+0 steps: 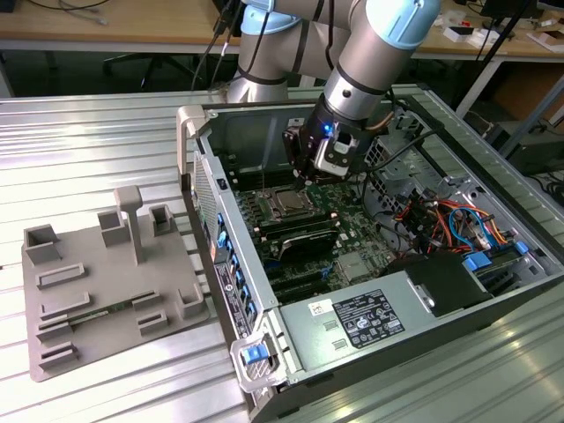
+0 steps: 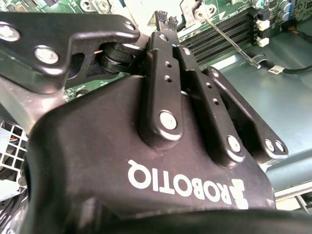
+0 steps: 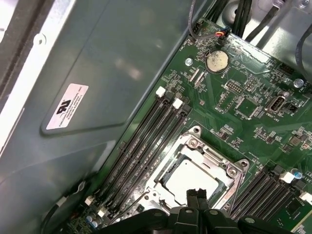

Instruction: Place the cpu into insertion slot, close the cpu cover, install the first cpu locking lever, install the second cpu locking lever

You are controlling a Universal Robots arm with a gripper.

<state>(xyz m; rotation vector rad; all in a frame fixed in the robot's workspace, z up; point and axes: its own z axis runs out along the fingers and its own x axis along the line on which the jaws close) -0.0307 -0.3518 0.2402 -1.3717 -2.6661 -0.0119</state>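
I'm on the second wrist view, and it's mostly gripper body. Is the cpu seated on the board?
Observer: Yes. In the first wrist view the cpu lies flat on the board.
Operator: And the cover?
Observer: The cover appears to be down, framing the cpu's top.
Operator: Where is the gripper relative to it?
Observer: In the first wrist view the gripper hovers at the cpu's edge. I cannot tell whether it touches.
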